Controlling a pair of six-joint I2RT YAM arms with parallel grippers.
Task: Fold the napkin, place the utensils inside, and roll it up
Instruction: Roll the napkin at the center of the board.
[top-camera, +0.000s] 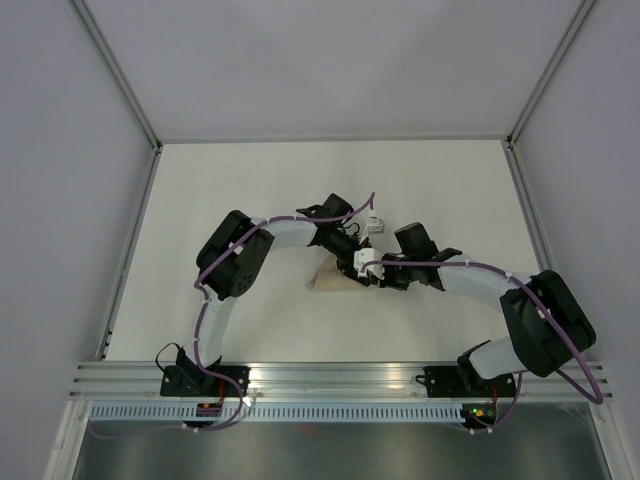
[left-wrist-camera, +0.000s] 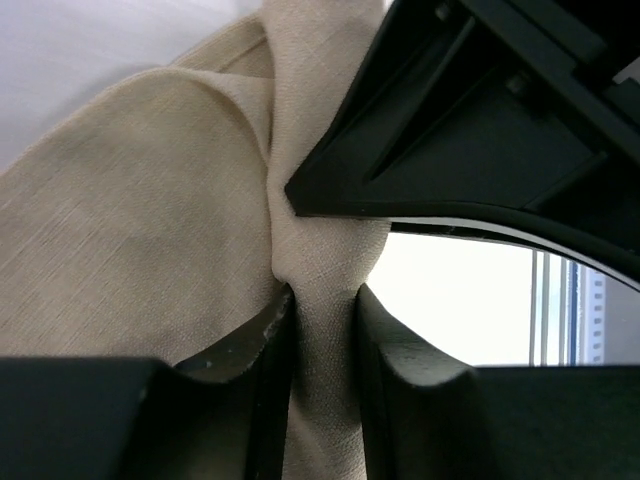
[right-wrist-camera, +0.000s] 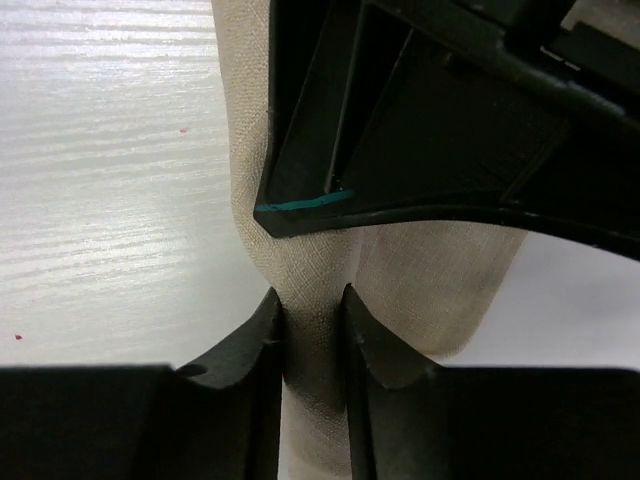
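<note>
The beige napkin (top-camera: 328, 281) lies bunched at the middle of the table, mostly under the two wrists. My left gripper (top-camera: 352, 262) and right gripper (top-camera: 373, 268) meet over its right end. In the left wrist view the napkin (left-wrist-camera: 150, 200) is gathered into a narrow fold, and my left gripper (left-wrist-camera: 322, 320) is opening around that fold. In the right wrist view my right gripper (right-wrist-camera: 312, 320) pinches another fold of the napkin (right-wrist-camera: 440, 280). Each wrist view shows the other gripper's black finger (left-wrist-camera: 480, 130) (right-wrist-camera: 450, 120) close above. No utensils are in view.
The white table (top-camera: 250, 200) is bounded by grey walls with metal posts (top-camera: 125, 80) at the back corners. A slotted aluminium rail (top-camera: 330, 380) runs along the near edge, carrying both arm bases.
</note>
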